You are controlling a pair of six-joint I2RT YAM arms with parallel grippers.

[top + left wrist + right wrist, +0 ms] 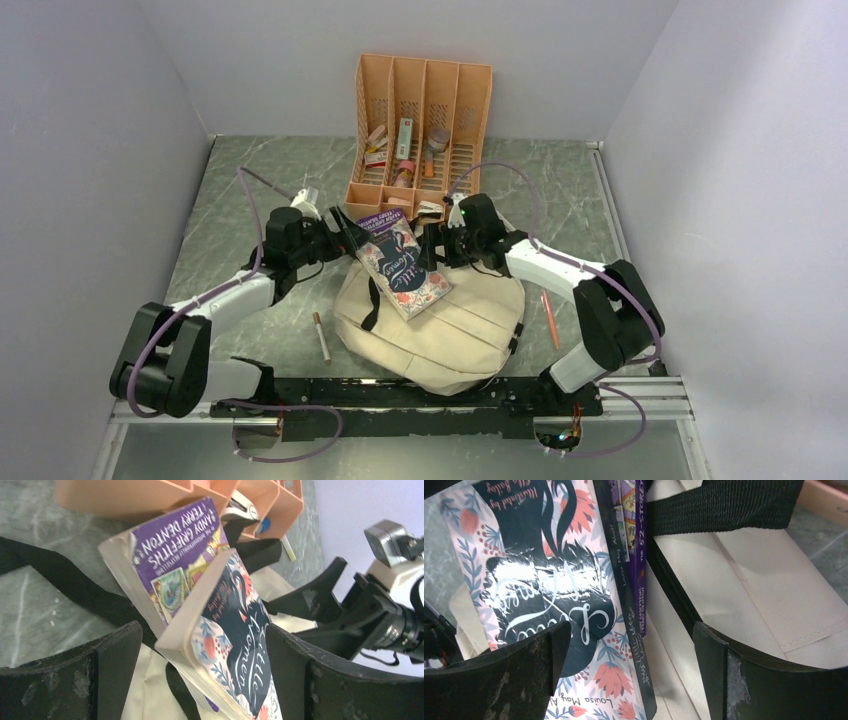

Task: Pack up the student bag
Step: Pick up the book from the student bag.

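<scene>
The student bag (465,335), cream with black straps, lies flat at the table's near middle. Two books rest stacked on its far end. A navy floral "Little Women" (405,275) is on top and a purple paperback (375,222) sticks out beneath it. My left gripper (343,235) stands open at the books' left side. In the left wrist view its jaws (205,655) straddle the corner of Little Women (245,630) above the purple book (175,555). My right gripper (436,246) is open at the right side. Its jaws (629,650) span the Little Women spine (634,645) and bag fabric (744,580).
An orange slotted organiser (420,100) holding several small items stands just behind the books. A brown pen (321,337) lies left of the bag and an orange pencil (549,318) lies to its right. Grey walls close in the left, back and right sides.
</scene>
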